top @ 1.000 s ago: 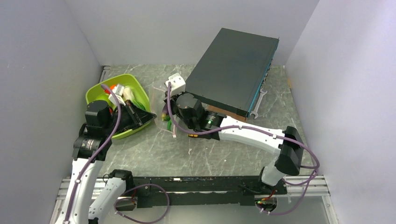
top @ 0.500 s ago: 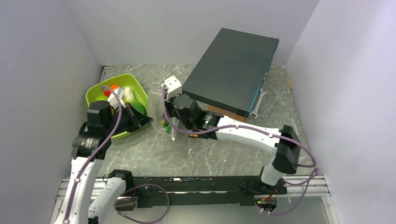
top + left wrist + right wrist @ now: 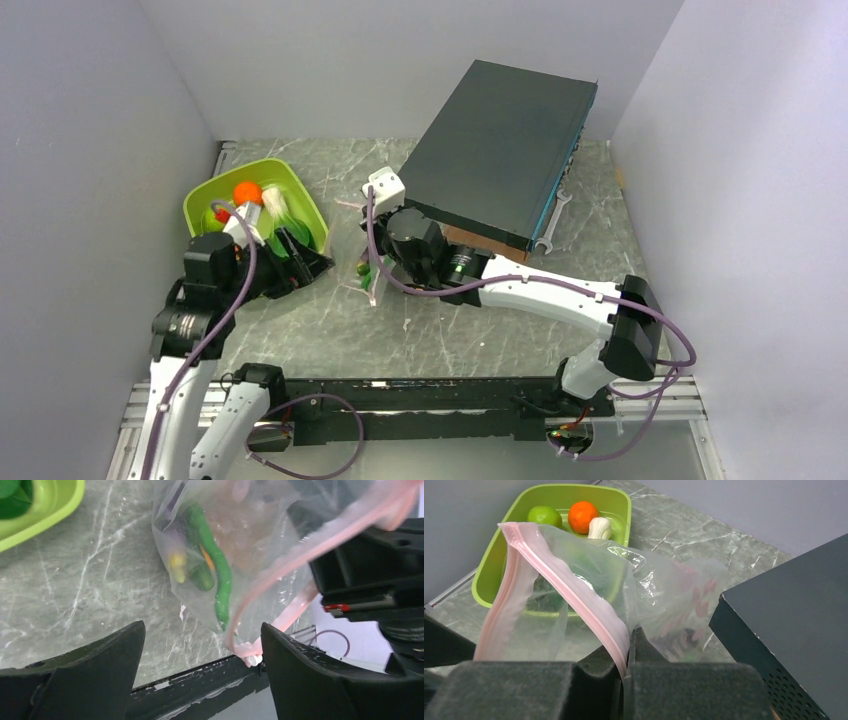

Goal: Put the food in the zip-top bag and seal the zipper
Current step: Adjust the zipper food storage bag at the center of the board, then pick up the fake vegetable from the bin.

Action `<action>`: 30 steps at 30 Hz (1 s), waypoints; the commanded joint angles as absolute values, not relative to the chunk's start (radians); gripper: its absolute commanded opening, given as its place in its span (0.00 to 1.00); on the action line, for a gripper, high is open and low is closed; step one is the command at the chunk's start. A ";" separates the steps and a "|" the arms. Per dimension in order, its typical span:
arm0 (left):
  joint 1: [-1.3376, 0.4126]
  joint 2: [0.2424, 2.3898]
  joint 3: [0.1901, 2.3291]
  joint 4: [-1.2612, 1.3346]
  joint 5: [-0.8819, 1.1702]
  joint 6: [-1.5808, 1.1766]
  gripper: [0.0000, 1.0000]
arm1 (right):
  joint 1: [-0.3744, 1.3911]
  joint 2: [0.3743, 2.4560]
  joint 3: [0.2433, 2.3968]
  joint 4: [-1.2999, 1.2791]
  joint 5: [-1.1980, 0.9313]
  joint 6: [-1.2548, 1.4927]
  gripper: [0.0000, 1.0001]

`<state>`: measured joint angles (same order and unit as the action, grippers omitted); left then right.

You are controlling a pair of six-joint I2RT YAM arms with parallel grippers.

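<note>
The clear zip-top bag point(image 3: 364, 262) hangs above the table, its pink zipper point(image 3: 574, 600) gaping. My right gripper point(image 3: 626, 666) is shut on that pink strip; in the top view the right gripper point(image 3: 378, 278) is at the bag's right side. Food lies inside the bag: a long green piece point(image 3: 220, 577) and a small yellow one point(image 3: 177, 560). More food sits in the lime-green tray point(image 3: 301, 196): an orange fruit point(image 3: 582, 516), a green apple point(image 3: 544, 516) and a white piece point(image 3: 599, 528). My left gripper point(image 3: 202, 680) is open, just left of the bag, and holds nothing. The zipper's end point(image 3: 248, 653) hangs near its right finger.
A large dark box point(image 3: 500, 150) lies tilted behind the right arm, close to the bag. A wrench point(image 3: 553, 222) lies by the box's right corner. The tray stands against the left wall. A black rail point(image 3: 200, 682) runs along the table's near edge.
My left gripper has gone from shut to open and drawn back a little toward the near edge. The right gripper has shifted slightly right, still holding the bag.
</note>
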<state>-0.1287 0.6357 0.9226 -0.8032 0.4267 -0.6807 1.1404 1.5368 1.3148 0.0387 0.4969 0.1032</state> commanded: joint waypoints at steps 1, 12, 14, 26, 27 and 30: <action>-0.130 0.555 1.056 -0.907 0.279 -0.619 0.93 | 1.142 1.474 1.298 0.110 0.521 0.087 0.00; -0.130 0.340 0.946 -0.940 -0.236 -0.591 0.99 | 1.142 1.450 1.250 0.125 0.492 0.113 0.00; -0.130 0.369 0.907 -0.870 -0.260 -0.548 1.00 | 1.141 1.437 1.236 0.130 0.486 0.115 0.00; -0.024 0.811 0.731 -0.220 -0.219 -0.439 1.00 | 1.142 1.384 1.181 0.159 0.460 0.132 0.00; 0.022 0.854 0.733 -0.185 -0.166 -0.454 1.00 | 1.141 1.378 1.173 0.163 0.460 0.133 0.00; 0.161 1.000 0.775 -0.148 0.009 -0.503 1.00 | 1.140 1.367 1.158 0.178 0.454 0.134 0.00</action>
<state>0.0200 0.8749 0.7261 -0.3664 -0.1898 -0.4664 1.1404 1.4193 1.1671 0.0990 0.4652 0.1165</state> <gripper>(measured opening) 0.996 0.007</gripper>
